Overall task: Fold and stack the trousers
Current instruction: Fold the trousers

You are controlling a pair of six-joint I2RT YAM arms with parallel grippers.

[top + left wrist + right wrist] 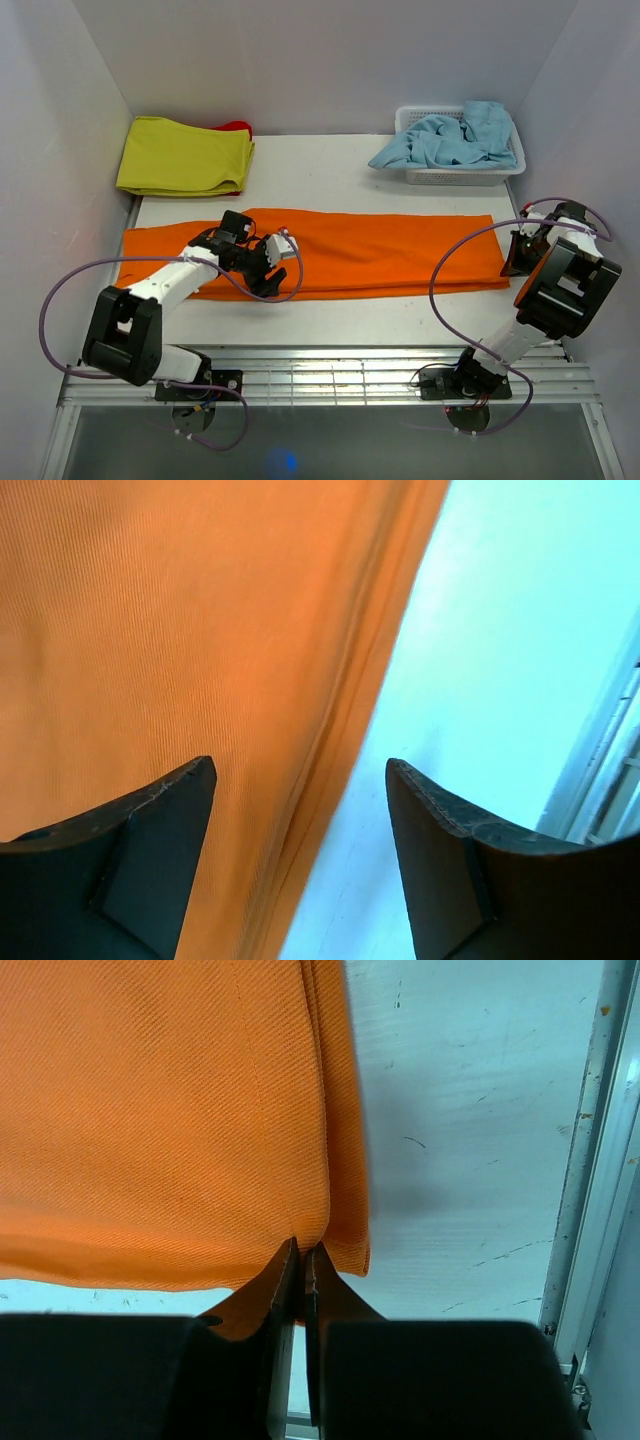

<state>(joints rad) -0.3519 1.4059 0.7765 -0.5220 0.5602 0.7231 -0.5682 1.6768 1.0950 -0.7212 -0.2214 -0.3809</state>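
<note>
A folded yellow-green cloth [183,157] lies back left (a red scrap [238,127] behind it is mostly hidden), a white plastic basket [460,178] of light blue garment [450,140] back right; the bright orange fabric trousers [380,255] stretch across the white surface [400,320], left fingers [150,820] spread over their near edge, right fingers [330,1305] pinching the right hem

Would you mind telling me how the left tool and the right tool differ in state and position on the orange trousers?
The left tool is open; the right tool is shut. The left tool holds nothing, its fingers straddling the trousers' near edge; the right tool pinches the fabric at its right end. Both meet the cloth at an edge.
</note>
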